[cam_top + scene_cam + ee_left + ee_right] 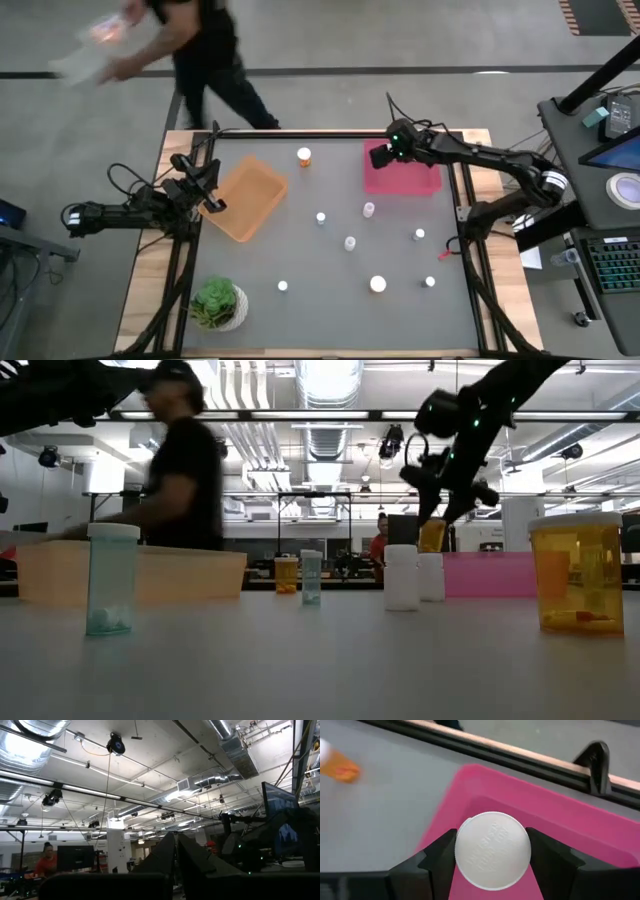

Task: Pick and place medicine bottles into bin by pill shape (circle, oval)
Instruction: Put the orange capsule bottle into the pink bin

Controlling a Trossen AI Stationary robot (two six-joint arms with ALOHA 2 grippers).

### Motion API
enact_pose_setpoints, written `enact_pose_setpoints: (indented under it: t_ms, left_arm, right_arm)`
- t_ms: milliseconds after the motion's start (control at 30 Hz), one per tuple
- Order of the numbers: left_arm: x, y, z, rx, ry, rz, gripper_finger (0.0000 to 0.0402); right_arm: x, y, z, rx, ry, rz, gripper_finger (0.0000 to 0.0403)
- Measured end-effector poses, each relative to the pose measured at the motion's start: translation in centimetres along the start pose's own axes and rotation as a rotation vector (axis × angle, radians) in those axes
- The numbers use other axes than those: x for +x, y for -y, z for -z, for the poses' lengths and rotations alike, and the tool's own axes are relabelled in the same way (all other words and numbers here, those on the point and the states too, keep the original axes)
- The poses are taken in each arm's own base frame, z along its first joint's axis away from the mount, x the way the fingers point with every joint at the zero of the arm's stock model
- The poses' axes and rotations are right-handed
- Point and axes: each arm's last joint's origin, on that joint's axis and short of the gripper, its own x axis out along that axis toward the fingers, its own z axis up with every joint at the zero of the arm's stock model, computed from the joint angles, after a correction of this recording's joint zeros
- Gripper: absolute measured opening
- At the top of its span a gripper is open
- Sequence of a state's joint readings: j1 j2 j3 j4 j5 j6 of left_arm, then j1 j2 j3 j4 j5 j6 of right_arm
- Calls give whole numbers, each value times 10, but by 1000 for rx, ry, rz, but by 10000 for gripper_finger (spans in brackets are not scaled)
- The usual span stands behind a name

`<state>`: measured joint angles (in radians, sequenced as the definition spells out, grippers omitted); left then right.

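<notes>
A small leafy green plant in a pale round pot (pixel 217 303) stands at the near left corner of the grey-topped, wood-edged bench (pixel 330 330). Beyond the far edge, a person in dark clothes (pixel 205 55) walks on the floor.

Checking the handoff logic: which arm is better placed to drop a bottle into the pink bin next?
Right. The right gripper holds a white-capped bottle above the pink bin; the left gripper sits by the orange bin.
</notes>
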<state>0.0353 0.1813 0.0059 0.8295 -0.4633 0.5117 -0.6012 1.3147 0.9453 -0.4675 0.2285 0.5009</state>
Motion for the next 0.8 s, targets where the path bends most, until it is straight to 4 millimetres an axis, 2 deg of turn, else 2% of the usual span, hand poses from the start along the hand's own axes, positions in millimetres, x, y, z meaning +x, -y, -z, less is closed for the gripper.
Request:
enact_pose_setpoints:
  t_ms: [167, 333, 633, 800]
  left_arm:
    - [0, 0, 0, 0, 0, -2, 3]
    - [0, 0, 0, 1, -1, -2, 3]
    - [0, 0, 0, 1, -1, -2, 3]
    - [0, 0, 0, 2, -1, -2, 3]
  right_arm:
    - [28, 5, -1, -27, -66, 60, 211]
    - [44, 2, -5, -46, -89, 81, 214]
    - [56, -1, -7, -49, -111, 95, 252]
    - [50, 0, -9, -45, -91, 96, 274]
